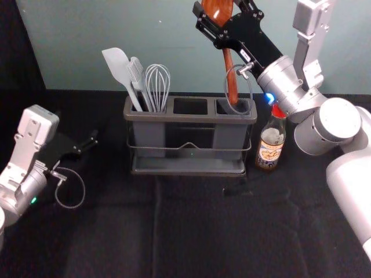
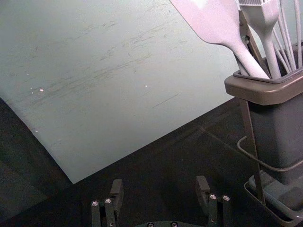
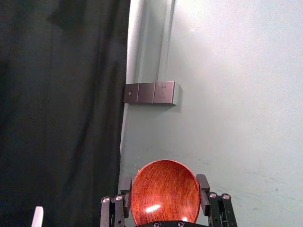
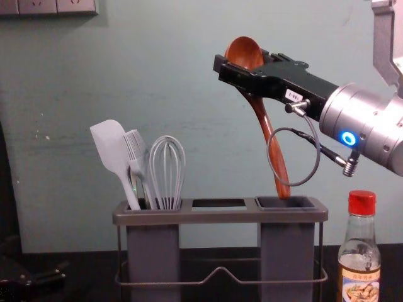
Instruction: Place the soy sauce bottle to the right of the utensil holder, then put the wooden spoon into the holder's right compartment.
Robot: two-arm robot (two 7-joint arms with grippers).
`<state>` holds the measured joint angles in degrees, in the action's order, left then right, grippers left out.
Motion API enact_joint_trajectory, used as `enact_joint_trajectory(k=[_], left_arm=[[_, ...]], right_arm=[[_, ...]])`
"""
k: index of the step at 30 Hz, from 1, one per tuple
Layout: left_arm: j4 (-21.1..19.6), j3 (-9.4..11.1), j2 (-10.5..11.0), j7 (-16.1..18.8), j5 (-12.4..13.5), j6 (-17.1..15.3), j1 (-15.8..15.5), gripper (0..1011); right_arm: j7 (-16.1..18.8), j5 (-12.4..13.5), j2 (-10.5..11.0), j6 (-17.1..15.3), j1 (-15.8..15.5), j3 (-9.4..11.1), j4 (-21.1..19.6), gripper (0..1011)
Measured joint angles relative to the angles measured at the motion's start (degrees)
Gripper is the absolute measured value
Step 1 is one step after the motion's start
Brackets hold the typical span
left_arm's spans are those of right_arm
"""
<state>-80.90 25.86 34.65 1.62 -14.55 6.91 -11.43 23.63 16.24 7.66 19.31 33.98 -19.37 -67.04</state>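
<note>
Half done, by judgement. Grips wooden spoon [image 4: 244, 51] by bowl in jaws of right gripper [image 3: 164, 185], leaving handle free for right compartment [image 4: 284, 251] of utensil holder [image 4: 217, 217]. Check rim clearance at tip. Note soy sauce bottle [image 4: 360, 264] just beside, at right; left gripper [image 2: 159, 183] apart at left, with jaws open.

We lose the tip of the wooden spoon [image 4: 244, 53] and part of the right gripper [image 4: 238, 63] past the head view's top edge. The chest view's bottom edge cuts off 2 bases, the utensil holder's [image 4: 217, 216] and the soy sauce bottle's [image 4: 360, 242]; we can't read the label [image 4: 361, 287].
</note>
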Motion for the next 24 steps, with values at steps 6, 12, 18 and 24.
enact_joint_trajectory(k=[6,12,18,24], left_arm=[[0.0,0.0,0.0,0.0,0.0,0.0,0.0,1005],[0.0,0.0,0.0,0.0,0.0,0.0,0.0,1005],[0.0,0.0,0.0,0.0,0.0,0.0,0.0,1005],[0.0,0.0,0.0,0.0,0.0,0.0,0.0,1005]], right_arm=[[0.7,0.0,-0.6,1.2,0.2,0.4,1.7,838],[1.1,-0.2,-0.9,1.7,0.1,0.6,2.6,838],[1.2,-0.4,-1.0,2.1,-0.6,0.8,3.0,838],[1.3,-0.5,-1.0,2.7,-1.3,1.2,3.6,838]])
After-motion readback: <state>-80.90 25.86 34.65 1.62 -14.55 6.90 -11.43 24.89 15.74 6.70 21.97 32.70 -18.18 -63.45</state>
